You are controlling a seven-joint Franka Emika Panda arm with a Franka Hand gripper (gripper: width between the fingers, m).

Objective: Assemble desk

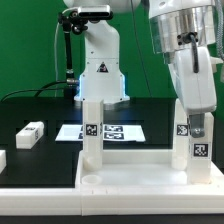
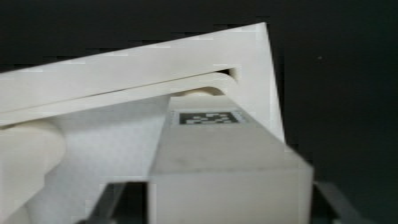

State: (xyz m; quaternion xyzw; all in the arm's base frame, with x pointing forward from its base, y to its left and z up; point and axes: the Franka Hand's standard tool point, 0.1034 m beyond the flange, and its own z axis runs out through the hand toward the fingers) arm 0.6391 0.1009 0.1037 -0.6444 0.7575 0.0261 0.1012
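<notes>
A: Gripper [image 1: 197, 128] first: what is it doing?

B: It stands over the near right corner of the desk top [image 1: 140, 168], on the exterior view's right, with its fingers pinching a square leg [image 1: 198, 140] near the upper end. That leg is upright, long axis vertical, directly under the wrist.

A: Where does the rest of the desk sit?

B: The top lies flat at the near edge of the black table [image 1: 40, 112], rim up. A second leg [image 1: 92, 128] already stands at the far left corner. A loose leg [image 1: 30, 134] lies on the table well to the left, and the marker board [image 1: 105, 131] lies flat behind the top.

A: What does the next move turn on?

B: On the held leg staying in line with its corner socket. The wrist view shows the leg [image 2: 210, 150] running down from the gripper toward the corner of the top [image 2: 214, 70], its tag facing the camera. I cannot tell whether it is fully seated; I judge it needs releasing next.
</notes>
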